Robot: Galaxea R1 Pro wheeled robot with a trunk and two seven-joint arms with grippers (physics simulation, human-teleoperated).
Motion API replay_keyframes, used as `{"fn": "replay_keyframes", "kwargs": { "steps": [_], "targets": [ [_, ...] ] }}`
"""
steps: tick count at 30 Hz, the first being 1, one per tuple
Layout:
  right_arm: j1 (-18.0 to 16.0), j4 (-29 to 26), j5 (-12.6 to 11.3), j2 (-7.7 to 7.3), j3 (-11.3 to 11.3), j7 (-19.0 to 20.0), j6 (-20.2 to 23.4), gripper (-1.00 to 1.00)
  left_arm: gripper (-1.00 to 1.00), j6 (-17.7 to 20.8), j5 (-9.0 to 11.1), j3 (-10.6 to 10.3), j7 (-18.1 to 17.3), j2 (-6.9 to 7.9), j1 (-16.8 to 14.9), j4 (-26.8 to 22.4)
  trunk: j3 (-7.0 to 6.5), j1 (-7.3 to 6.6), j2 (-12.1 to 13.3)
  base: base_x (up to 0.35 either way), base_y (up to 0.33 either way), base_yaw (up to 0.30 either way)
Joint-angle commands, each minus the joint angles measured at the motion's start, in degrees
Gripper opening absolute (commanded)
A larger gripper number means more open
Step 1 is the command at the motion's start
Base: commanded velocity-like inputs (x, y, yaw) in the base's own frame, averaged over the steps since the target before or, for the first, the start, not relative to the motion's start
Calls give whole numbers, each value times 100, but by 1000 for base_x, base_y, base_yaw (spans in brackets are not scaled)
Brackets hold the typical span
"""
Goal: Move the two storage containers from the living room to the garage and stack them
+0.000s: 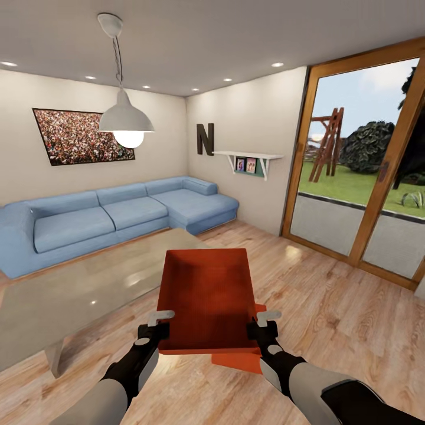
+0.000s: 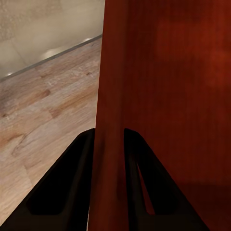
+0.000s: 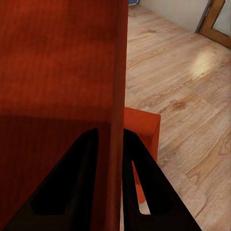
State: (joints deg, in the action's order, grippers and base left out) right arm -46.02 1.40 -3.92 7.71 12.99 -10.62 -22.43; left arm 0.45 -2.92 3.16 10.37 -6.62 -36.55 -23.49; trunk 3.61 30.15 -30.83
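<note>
Fingers [image 2: 82, 183] of both arms pinch one storage container [image 1: 208, 298] — opposite walls — above its twin [image 1: 239, 359].

Storage container [image 1: 208, 298]: matt red-orange, plastic-looking, finely ribbed; a 2nd container [image 1: 239, 359] below it shows the same finish. Floor [image 1: 330, 307]: light wood planks, glossy, with window glare; coffee table [image 1: 71, 295] has a smooth reflective opaque top. Sofa [image 1: 112, 215]: soft blue cloth, matt; door frame [image 1: 366, 195] varnished wood; gripper fingers [image 2: 72, 192] matt black.
</note>
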Motion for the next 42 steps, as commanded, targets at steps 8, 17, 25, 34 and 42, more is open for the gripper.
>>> {"fn": "replay_keyframes", "kwargs": {
  "steps": [8,17,25,34,42],
  "targets": [
    [-12,-8,-67,6,-227,-57,-60,-100,-100,8,-33,80,141,37,-1,11,11,2,-11,0,0,0],
    [-12,-8,-52,8,-225,-54,-60,-100,-100,8,-33,80,141,35,-1,11,11,2,-11,0,0,0],
    [-12,-8,-42,11,-225,-54,-60,-100,-100,8,-33,80,141,34,-1,11,11,2,-11,0,0,157],
    [-12,-8,-45,12,-225,-62,-61,-100,-100,8,-33,80,141,34,-1,11,7,2,-11,0,0,266],
    [-12,-8,-41,12,-223,-63,-61,-100,-100,8,-33,80,141,37,-1,11,-15,2,-11,0,0,272]
  ]
}}
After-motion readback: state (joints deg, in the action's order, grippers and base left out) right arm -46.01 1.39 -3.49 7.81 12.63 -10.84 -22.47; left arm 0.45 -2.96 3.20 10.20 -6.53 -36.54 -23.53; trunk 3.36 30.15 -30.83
